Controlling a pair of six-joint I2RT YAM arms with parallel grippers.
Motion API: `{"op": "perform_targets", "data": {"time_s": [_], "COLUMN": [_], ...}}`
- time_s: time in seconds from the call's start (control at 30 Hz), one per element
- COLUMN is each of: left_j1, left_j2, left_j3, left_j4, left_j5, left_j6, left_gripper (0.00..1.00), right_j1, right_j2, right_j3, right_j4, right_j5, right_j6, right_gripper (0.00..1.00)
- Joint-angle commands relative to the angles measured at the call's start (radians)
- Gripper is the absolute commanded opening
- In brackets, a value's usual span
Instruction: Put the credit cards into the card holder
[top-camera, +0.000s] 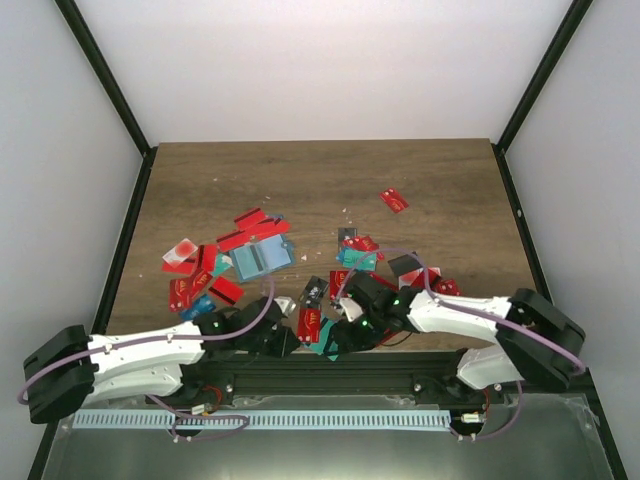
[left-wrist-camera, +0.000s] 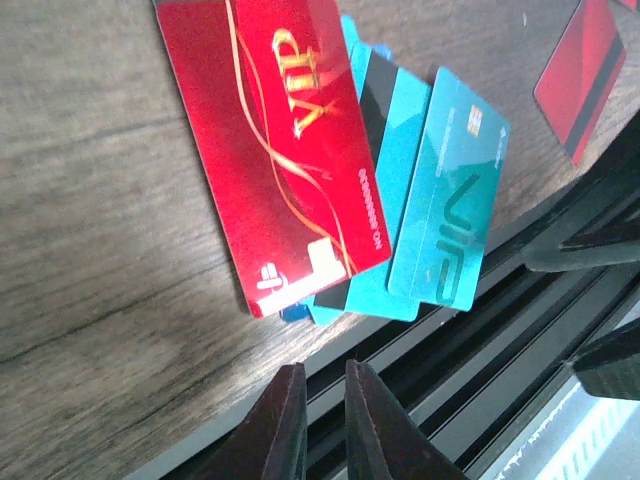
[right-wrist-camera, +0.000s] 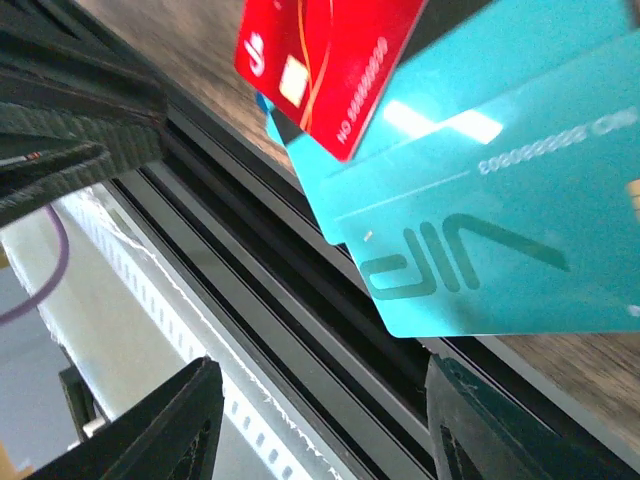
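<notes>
The teal-blue card holder lies left of centre among scattered red cards. A small stack of cards overhangs the near table edge: a red VIP card, a teal card with a black stripe and a teal VIP card. My left gripper hangs just off the edge before this stack, its jaws almost together and empty. My right gripper is part open and empty, just below the overhanging teal VIP card and the red card.
More cards lie right of centre, and one red card lies apart further back. Another red card lies beside the stack. The black metal rail runs along the near table edge. The two grippers are close together.
</notes>
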Motion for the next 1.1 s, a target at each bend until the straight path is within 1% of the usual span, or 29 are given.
{"op": "perform_targets", "data": {"time_s": [0.0,0.13,0.27,0.47,0.6,0.7,0.8,1.07], "left_j1": [-0.004,0.013,0.031,0.049,0.051,0.05,0.05,0.049], "left_j2": [0.004,0.083,0.19,0.34,0.398,0.438,0.465,0.492], "left_j3": [0.084,0.139,0.206,0.287,0.299,0.293,0.274,0.231], "left_j4": [-0.078,-0.06,-0.012,0.042,0.081,0.093,0.119,0.163], "left_j5": [-0.091,-0.123,-0.097,-0.004,0.054,0.078,0.1,0.146], "left_j6": [0.032,0.062,0.114,0.22,0.255,0.268,0.268,0.263], "left_gripper": [0.15,0.16,0.15,0.14,0.14,0.14,0.14,0.14], "right_j1": [-0.038,-0.067,-0.065,-0.042,-0.01,0.009,0.014,0.074], "right_j2": [-0.098,-0.175,-0.243,-0.349,-0.387,-0.37,-0.329,-0.219], "right_j3": [0.039,-0.049,-0.161,-0.259,-0.342,-0.373,-0.385,-0.43], "right_j4": [-0.091,-0.044,0.059,0.127,0.27,0.348,0.412,0.599], "right_j5": [0.147,0.17,0.119,0.144,0.187,0.223,0.245,0.309], "right_j6": [0.091,0.232,0.383,0.562,0.694,0.751,0.772,0.869], "right_gripper": [0.59,0.59,0.59,0.59,0.58,0.57,0.56,0.51]}}
